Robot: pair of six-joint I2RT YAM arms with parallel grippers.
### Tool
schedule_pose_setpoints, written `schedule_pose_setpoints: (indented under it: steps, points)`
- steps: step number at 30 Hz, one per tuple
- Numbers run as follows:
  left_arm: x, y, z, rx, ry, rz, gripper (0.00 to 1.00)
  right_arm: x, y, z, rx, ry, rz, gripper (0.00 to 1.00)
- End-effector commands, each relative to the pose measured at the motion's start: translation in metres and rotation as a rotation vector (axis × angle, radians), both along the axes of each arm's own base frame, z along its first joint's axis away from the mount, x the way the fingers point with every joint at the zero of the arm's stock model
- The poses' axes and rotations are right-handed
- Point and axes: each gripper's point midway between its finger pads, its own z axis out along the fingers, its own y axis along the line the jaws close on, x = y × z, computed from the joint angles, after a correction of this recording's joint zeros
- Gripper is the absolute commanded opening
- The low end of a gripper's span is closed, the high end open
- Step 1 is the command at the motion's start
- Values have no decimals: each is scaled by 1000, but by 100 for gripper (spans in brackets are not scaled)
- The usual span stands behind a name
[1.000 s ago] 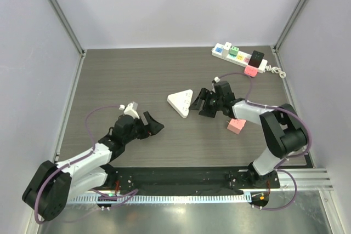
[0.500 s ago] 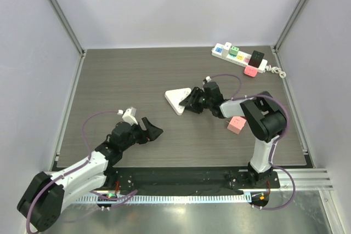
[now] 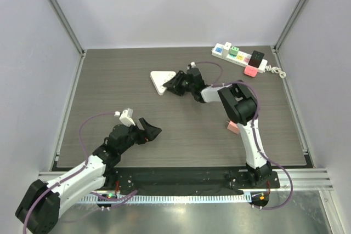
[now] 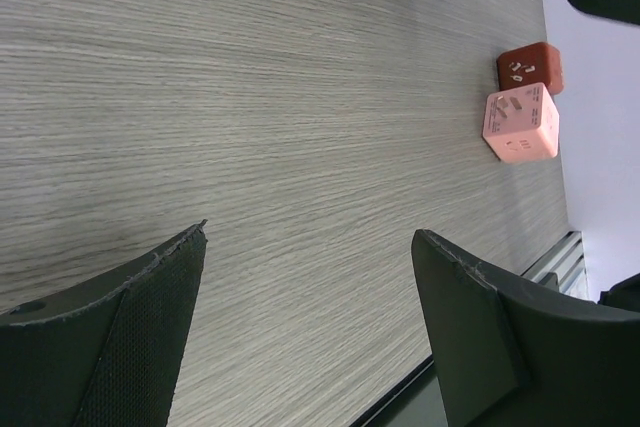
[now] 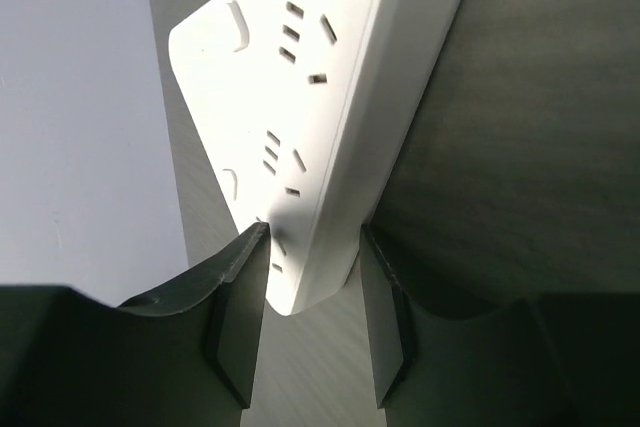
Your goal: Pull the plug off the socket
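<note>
At the upper middle of the table, the right gripper pinches one corner of the white triangular socket, its jaws closed against both edges. So narrow a hold could let the socket swivel or slip free if dragged. With nothing bracing it, any pull may simply shift the whole block. At lower left, the left gripper hangs over bare wood, fingers wide apart and holding nothing. No plug shows in the socket's visible holes. A pink plug lies loose beside a red cube, right of centre by the right arm.
</note>
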Motion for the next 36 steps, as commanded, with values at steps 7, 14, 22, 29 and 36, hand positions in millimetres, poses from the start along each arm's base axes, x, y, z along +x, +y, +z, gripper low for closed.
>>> schedule_pose_setpoints:
  steps: [7, 14, 22, 29, 36]
  points:
    - [4, -2, 2, -29, 9, 30, 87, 68, 46, -26, -55, -36, -1, 53]
    - [5, -15, 7, 4, -17, -23, 89, 97, 68, 0, -58, -160, 25, 66]
    - [16, -18, 8, 68, -19, 1, 89, 113, 41, 52, -192, -249, -17, 82]
    - [11, -28, 2, 80, -1, -63, 90, 92, -22, 84, -304, -271, -90, 85]
    - [16, -37, 0, 110, 8, -81, 90, 68, -166, 74, -419, -173, -274, 86]
